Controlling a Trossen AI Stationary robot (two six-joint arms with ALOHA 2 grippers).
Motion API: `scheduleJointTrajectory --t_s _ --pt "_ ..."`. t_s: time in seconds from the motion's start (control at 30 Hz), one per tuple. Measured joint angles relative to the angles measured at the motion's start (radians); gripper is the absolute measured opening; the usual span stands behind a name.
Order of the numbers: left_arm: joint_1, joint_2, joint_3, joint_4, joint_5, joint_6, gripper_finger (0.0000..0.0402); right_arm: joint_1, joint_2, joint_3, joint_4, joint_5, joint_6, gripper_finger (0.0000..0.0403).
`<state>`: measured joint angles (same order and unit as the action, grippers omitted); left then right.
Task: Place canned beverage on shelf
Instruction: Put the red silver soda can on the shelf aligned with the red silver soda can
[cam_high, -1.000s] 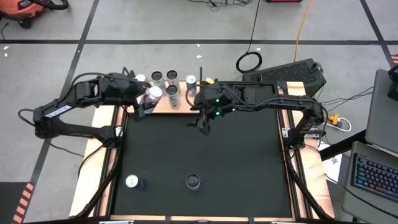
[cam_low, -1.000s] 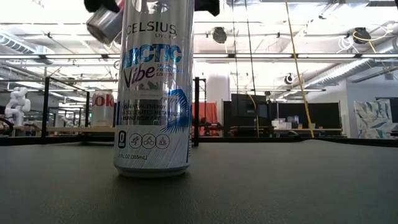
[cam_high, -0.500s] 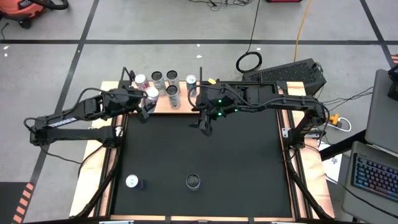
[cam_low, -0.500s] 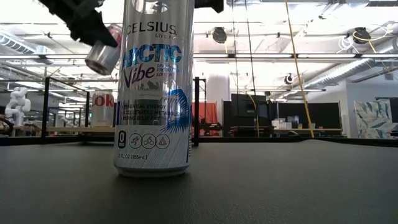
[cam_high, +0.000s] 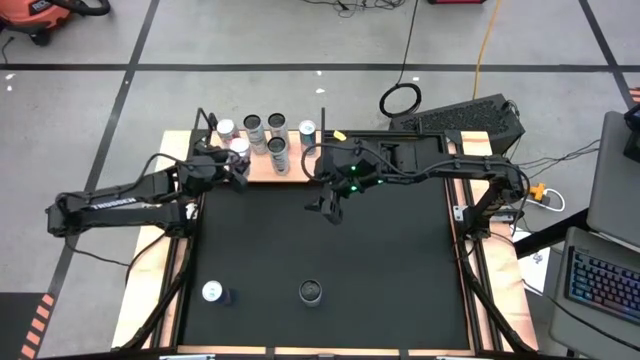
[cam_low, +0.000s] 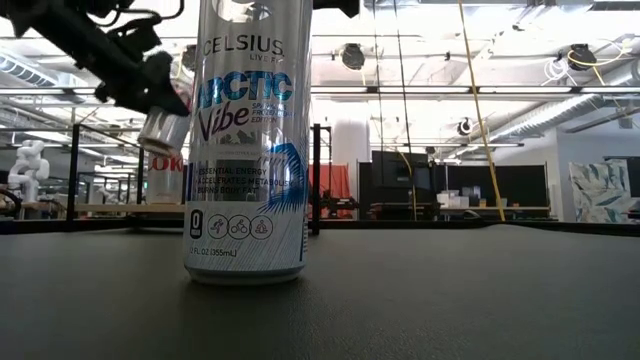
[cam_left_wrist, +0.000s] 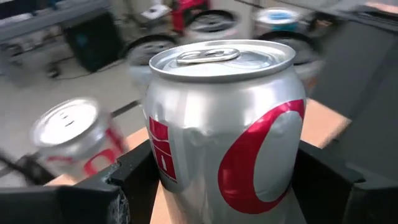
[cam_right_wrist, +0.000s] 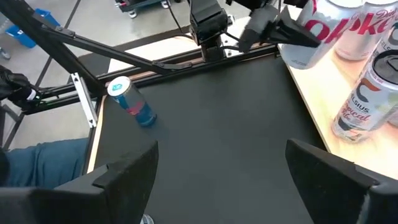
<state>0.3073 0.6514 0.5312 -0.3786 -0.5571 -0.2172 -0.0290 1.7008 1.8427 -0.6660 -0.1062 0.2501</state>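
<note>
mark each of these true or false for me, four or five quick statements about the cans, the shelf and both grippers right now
1. The left gripper has its fingers closed on a silver and red can. True.
2. The right gripper also holds a can. False: its fingers are open and empty, over the black mat.
3. Several cans already stand on the shelf. True.
4. The held can already rests flat on the shelf. False: the low view shows it tilted in the air.
5. Two cans stand near the mat's front edge. True.
</note>
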Motion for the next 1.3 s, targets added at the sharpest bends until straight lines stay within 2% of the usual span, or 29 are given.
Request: scheduleJointTrajectory --t_s 0.4,0.57,0.83,1.07,1.3 --pt "0.0 -0.007 -0.166 0.139 -0.229 -0.064 0.0287 0.005 0.0 0.0 0.0 0.0 -0.002 0.0329" --pt "0.0 -0.006 -0.229 0.169 -0.278 -0.075 0.0287 0.005 0.0 0.0 -0.001 0.0 -0.002 0.0329" --pt "0.0 -0.006 -0.354 0.38 -0.334 -0.077 0.0287 0.005 0.0 0.0 0.002 0.0 -0.001 0.0329" --pt "0.001 -0.006 -0.402 0.432 -0.424 -0.093 0.0289 0.005 0.0 0.0 0.002 0.0 -0.001 0.0329" --pt "0.0 -0.006 -0.409 0.428 -0.433 -0.092 0.0301 0.005 0.001 0.0 0.003 0.0 -0.001 0.0329"
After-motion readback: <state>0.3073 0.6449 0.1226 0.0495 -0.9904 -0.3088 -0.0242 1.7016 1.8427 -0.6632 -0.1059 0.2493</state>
